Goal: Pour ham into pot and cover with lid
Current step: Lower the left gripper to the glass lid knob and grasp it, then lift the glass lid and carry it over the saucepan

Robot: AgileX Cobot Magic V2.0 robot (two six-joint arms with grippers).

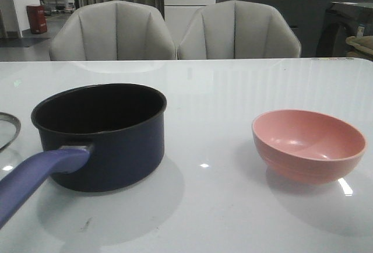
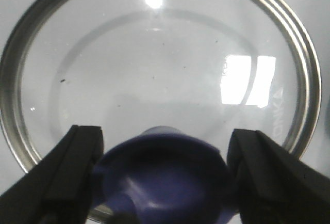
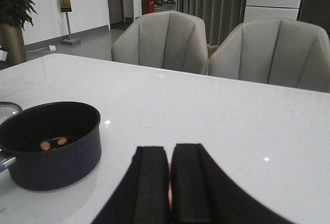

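In the front view, the long purple-blue handle of the dark navy round saucepan, the pot (image 1: 105,139), reaches nearest the camera, running out toward 7 o'clock. The pot stands on the glossy white worktop (image 1: 221,90). Well apart, toward 3 o'clock from it, sits a pink round bowl (image 1: 309,143), upright and showing nothing inside. At the far left edge, about 9 o'clock from the pot, a sliver of the round glass lid with a steel rim (image 1: 7,129) lies flat on the worktop. Two grey padded chairs (image 1: 175,31) stand behind.

The left wrist view shows the left hand (image 2: 164,177) spread wide, one black finger on either side of the lid's (image 2: 154,64) flared blue-purple knob, with no gap showing.

In the right wrist view, the right hand (image 3: 169,182) has its black fingers pressed together, with nothing visibly held. Two small orange ham pieces (image 3: 53,143) lie on the pot's (image 3: 51,149) black floor.
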